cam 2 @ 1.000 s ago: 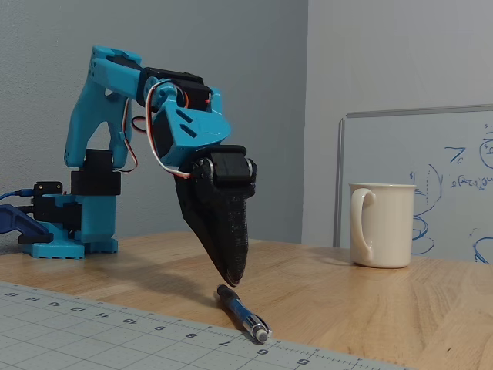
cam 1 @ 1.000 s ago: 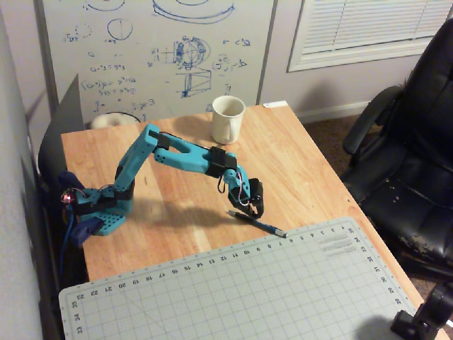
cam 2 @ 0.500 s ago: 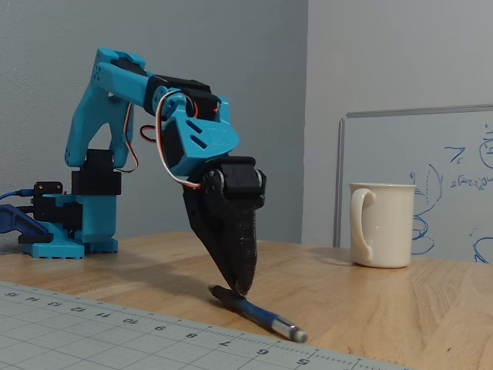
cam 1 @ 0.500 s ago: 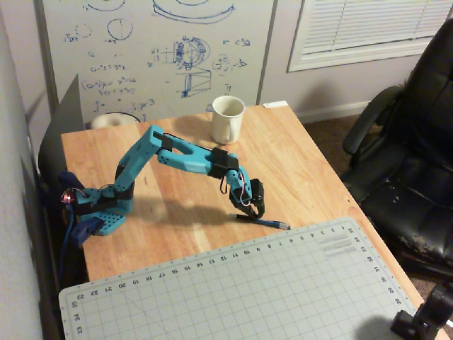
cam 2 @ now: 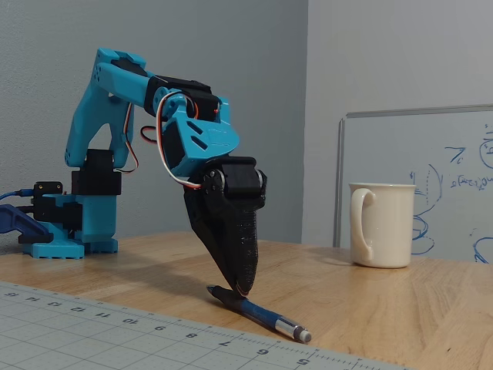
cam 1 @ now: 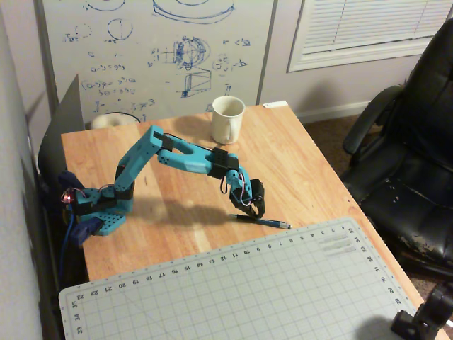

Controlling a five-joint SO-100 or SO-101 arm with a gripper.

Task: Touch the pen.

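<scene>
The pen [cam 1: 267,222] is a thin dark blue pen with a silvery tip, lying flat on the wooden table just beyond the cutting mat's far edge. In the fixed view the pen [cam 2: 266,315] lies with its silvery end toward the camera. My gripper [cam 1: 253,212] points down with its black fingers together, and in the fixed view its tip [cam 2: 241,290] rests on the pen near the dark end. The jaws look shut and hold nothing.
A cream mug [cam 1: 228,118] stands at the table's far edge, right of the arm in the fixed view [cam 2: 382,224]. A grey gridded cutting mat [cam 1: 241,290] covers the near table. The arm's blue base [cam 1: 99,209] sits left. A black office chair [cam 1: 414,149] stands right.
</scene>
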